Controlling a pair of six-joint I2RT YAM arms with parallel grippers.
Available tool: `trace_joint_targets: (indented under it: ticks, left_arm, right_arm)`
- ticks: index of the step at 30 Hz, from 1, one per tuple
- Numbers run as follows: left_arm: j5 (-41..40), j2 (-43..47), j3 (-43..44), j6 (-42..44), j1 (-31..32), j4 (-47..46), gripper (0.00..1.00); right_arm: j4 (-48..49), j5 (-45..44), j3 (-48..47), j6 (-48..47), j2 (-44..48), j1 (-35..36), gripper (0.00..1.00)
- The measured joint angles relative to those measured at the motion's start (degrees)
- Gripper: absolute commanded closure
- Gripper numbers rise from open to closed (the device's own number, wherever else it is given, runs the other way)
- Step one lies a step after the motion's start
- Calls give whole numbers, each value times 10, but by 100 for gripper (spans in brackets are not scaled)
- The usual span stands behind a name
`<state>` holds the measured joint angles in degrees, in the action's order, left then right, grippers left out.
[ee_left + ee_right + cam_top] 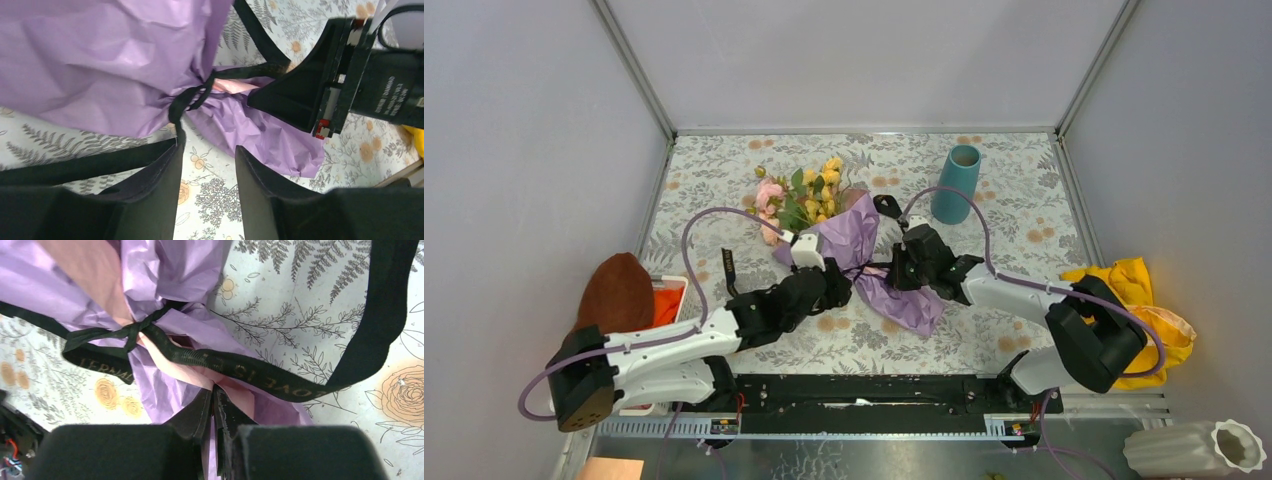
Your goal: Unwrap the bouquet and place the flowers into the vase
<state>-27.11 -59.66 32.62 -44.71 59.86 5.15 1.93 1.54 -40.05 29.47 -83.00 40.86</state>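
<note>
Bouquet [864,262] lies at bench [714,180] centre; right end effector [214,392] nearly closed, pinching its paper beside ribbon [225,367] knot; left end effector [206,150] jaws parted, holding nothing; vase [955,185] upright toward far-right corner

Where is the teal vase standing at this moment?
In the top view, the teal vase stands upright on the far right of the table, apart from the bouquet lying to its left.

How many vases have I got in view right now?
2. A teal vase stands on the table's far right; a white ribbed vase lies off the table at the near right corner.
</note>
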Motion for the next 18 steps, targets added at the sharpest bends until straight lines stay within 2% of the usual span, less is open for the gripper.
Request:
trace_joint_targets:
  ticks: [7,15,18]
  left_arm:
    - [52,-73,4,49,0,-72,69]
    - [73,-159,41,88,0,-88,71]
    - [68,-184,54,98,-2,-92,71]
  right_arm:
    - [-10,-2,0,9,41,2,76]
    - [-15,-5,6,10,49,2,73]
    - [-16,-5,10,11,53,2,63]
